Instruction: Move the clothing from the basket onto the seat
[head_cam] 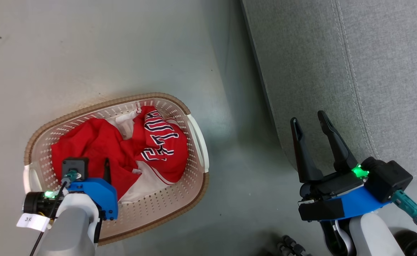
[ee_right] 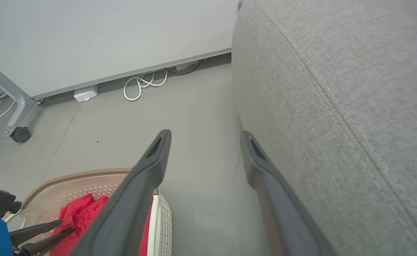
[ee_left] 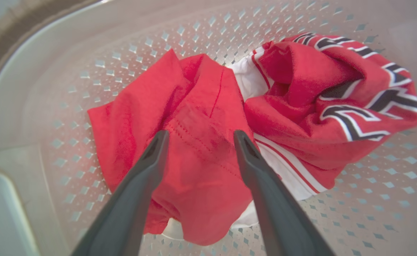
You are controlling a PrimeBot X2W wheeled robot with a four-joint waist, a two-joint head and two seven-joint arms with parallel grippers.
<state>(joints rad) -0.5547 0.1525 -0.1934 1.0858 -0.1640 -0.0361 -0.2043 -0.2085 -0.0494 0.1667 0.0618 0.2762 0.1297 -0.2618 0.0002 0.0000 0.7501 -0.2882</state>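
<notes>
The basket (head_cam: 123,101), cream with a brown woven rim, stands on the floor at the lower left. The clothing lies crumpled inside it: a plain red garment (ee_left: 194,160) and a red one with white stripes and black-and-white lettering (ee_left: 336,106). My left gripper (ee_left: 199,137) is open, pointing down into the basket with both fingertips just above the plain red garment and nothing between them. My right gripper (head_cam: 308,118) is open and empty, hovering at the front edge of the seat (head_cam: 354,71), a light grey sofa with a seam. The seat (ee_right: 336,89) also rises at the right of the right wrist view.
Bare grey floor (head_cam: 236,160) separates the basket from the sofa. By the far wall lie a coiled white cable (ee_right: 144,83), a small white box (ee_right: 85,94) and a caster of a metal frame (ee_right: 20,134). Part of my base (head_cam: 290,245) shows at the bottom.
</notes>
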